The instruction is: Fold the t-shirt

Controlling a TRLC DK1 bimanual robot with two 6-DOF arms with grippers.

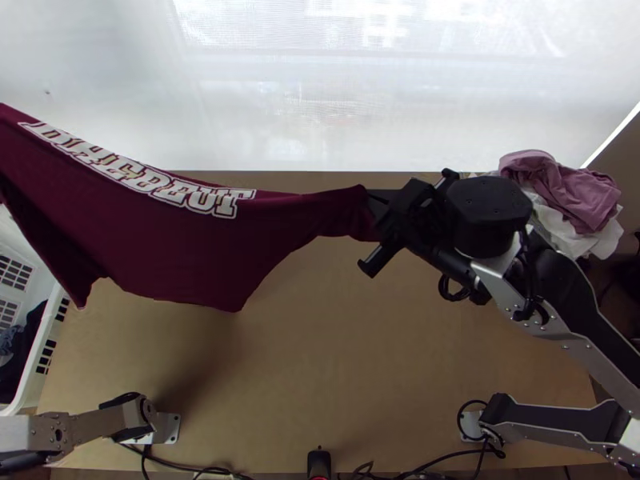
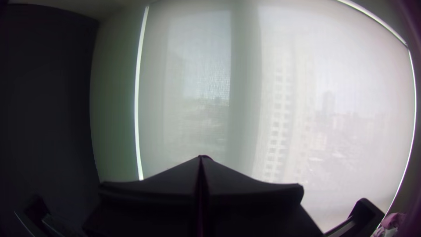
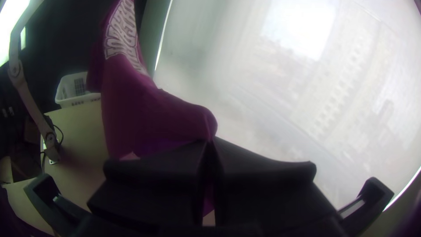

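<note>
And here the maroon t-shirt [image 1: 176, 248] is held aloft over the surface [image 1: 360, 360], pinched in the closed jaws of both the left gripper [image 2: 201, 158] and the right gripper [image 3: 210, 139], presumably so creases can be drawn out before folding.

T-shirt [image 1: 184, 256]: maroon cloth, matt, smooth, softly creased; flat white lettering. Table [image 1: 360, 360]: light wood, smooth, low sheen. Far side, blind [image 1: 320, 104]: thin translucent fabric, fine weave. Far right, heaped cloths [image 1: 564, 192]: pink and white, matt, wrinkled. Left, basket [image 3: 66, 102]: white plastic, smooth, slotted. Right arm [image 1: 594, 370]: silver-grey metal plates, satin, dotted with screws. Right gripper [image 1: 379, 210], left gripper [image 2: 201, 159]: matt black, smooth, plastic-looking.
</note>
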